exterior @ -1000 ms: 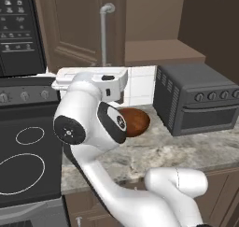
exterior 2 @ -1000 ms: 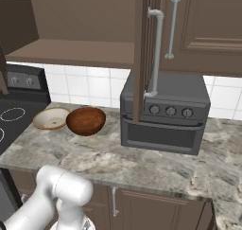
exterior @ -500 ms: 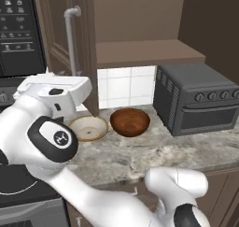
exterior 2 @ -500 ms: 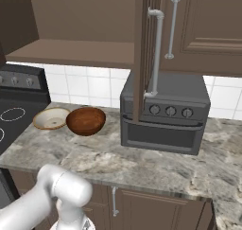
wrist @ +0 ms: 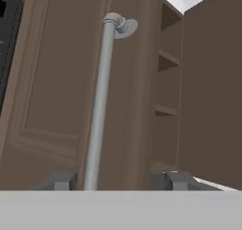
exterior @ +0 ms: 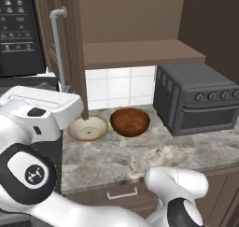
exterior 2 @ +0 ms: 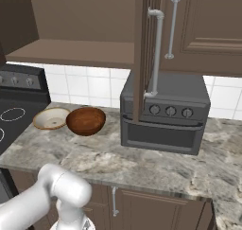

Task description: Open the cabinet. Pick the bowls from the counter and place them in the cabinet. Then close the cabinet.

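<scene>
The cabinet (exterior: 140, 53) stands with its left door (exterior: 65, 58) swung out edge-on toward the base cameras; the lower shelf (exterior: 140, 53) is exposed and bare where visible. The right door (exterior 2: 208, 30) stands open edge-on in the right base view, its silver handle (exterior 2: 172, 28) upright. The left door's bar handle (wrist: 100, 106) runs up the middle of the hand view, with the shelf edges seen past the door's edge to the right. The gripper (wrist: 116, 181) sits at the foot of that handle: two grey fingertips (wrist: 59, 181) flank the bar with a clear gap on either side, so the jaws are spread apart and not clamped on it; whether either pad touches the bar cannot be told, as the tips are cut off at the bottom of the view. The reddish-brown bowl (exterior: 130, 122) and the tan-rimmed bowl (exterior: 87, 128) rest side by side on the counter (exterior: 140, 160), rims close or touching, left of the black toaster oven (exterior: 198, 97). In the left base view the arm's white link hides part of the tan-rimmed bowl's left edge.
</scene>
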